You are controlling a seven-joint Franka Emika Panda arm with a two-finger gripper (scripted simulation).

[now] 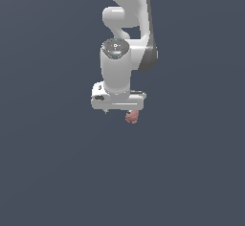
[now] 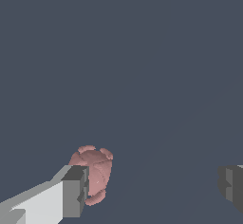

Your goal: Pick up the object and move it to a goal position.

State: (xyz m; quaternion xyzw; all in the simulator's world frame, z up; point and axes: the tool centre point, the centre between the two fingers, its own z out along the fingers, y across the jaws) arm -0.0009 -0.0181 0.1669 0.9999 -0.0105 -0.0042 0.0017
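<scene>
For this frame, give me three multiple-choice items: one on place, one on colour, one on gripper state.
1. Where is the blob relative to the fingers?
A. Beside one finger, far from the other
B. Centred between both
C. Out of view

2. What colour is the blob?
A. Green
B. Pinkish-red
C. Yellow

3. How is the gripper set?
A. Shut on the blob
B. Shut empty
C. Open

Answers:
1 A: in the wrist view the blob sits against one of the fingers, with the other far off across a wide gap.
2 B: it shows pinkish-red in both views.
3 C: the gripper has its fingers spread wide, nothing clamped.
</scene>
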